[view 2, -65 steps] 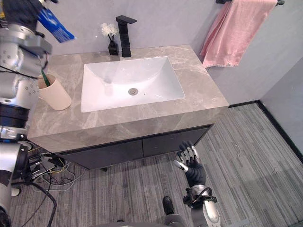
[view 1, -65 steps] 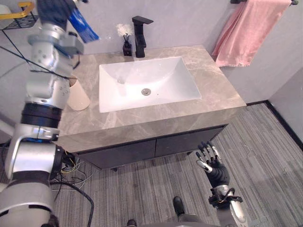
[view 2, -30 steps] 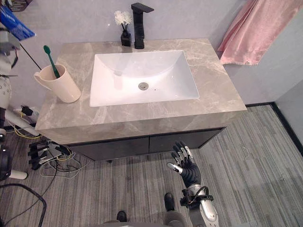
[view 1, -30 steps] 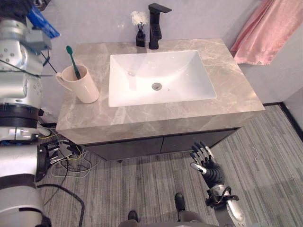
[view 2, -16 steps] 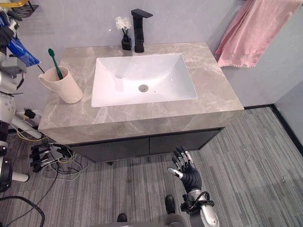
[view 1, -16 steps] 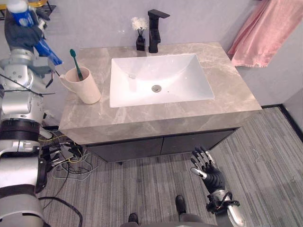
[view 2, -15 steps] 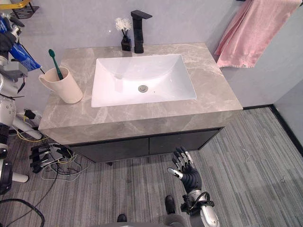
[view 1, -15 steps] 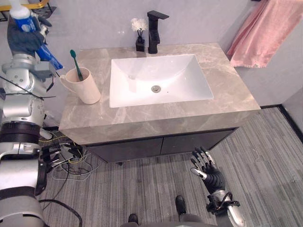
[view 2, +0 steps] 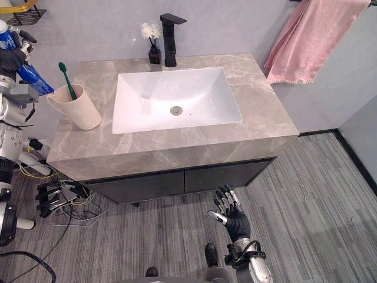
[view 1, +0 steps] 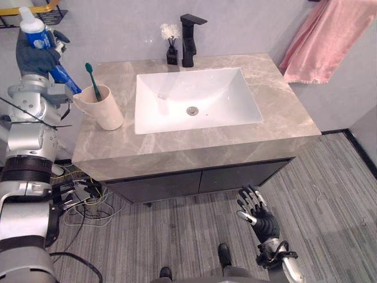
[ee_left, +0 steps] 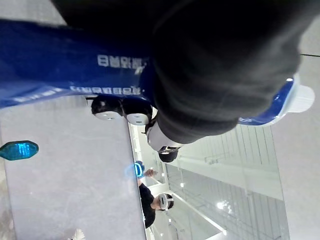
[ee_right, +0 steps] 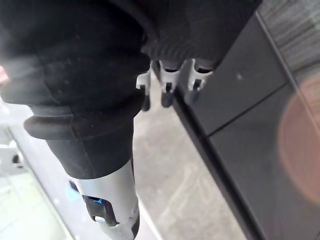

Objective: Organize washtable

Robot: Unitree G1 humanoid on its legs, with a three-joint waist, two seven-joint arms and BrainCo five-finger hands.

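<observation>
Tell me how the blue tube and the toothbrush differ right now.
The tube is blue with a white cap; the toothbrush is green. The tube is held off the counter in the left hand; the toothbrush leans in the beige cup. The tube is broad, the toothbrush thin. Both are by the counter's left end.

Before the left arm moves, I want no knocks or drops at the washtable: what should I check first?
1. Grip: left hand is curled round the toothpaste tube: ok.
2. Tube's white cap is on: ok.
3. Cup stands upright on the counter, with the toothbrush in it: ok.
4. Gap between the tube's lower end and the toothbrush: they look near each other from the head: cannot tell.
5. Free room on the wall shelf: cannot tell.
6. Right hand is out of the way, open and low before the cabinet: ok.
</observation>
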